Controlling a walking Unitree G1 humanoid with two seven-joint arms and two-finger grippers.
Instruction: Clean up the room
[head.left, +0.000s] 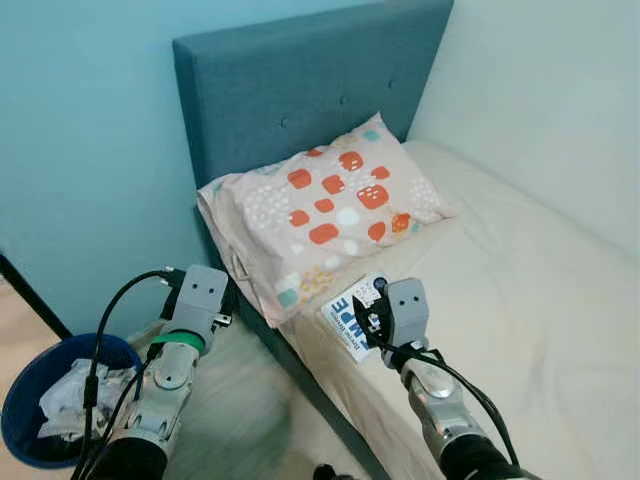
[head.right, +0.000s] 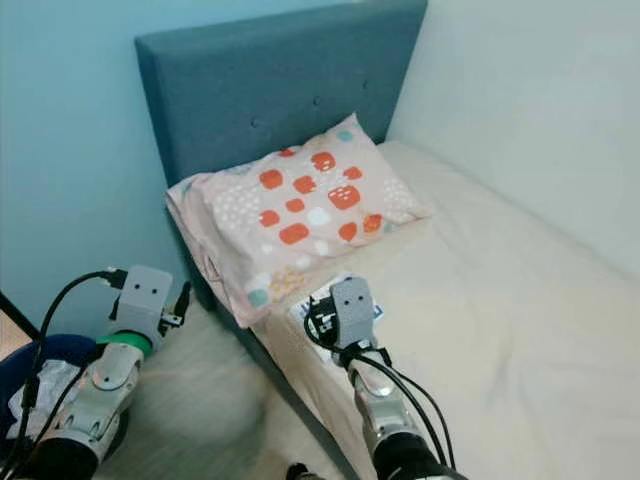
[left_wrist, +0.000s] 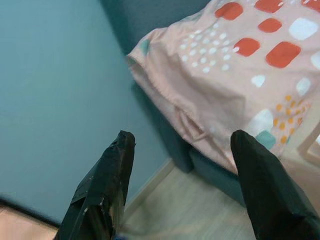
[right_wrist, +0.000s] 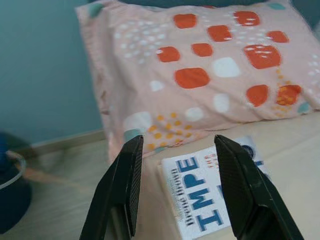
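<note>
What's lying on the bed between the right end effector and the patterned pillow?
A white book with blue lettering lies there, just below the pink patterned pillow, ahead of the open right end effector, seen in the right wrist view.

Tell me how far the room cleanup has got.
Done: crumpled paper already sits in the blue bin. In hand: the right gripper, jaws open, hovers over the book on the bed by the pillow; nothing grasped. The left gripper is open, idle. Left: picking up the book.
</note>
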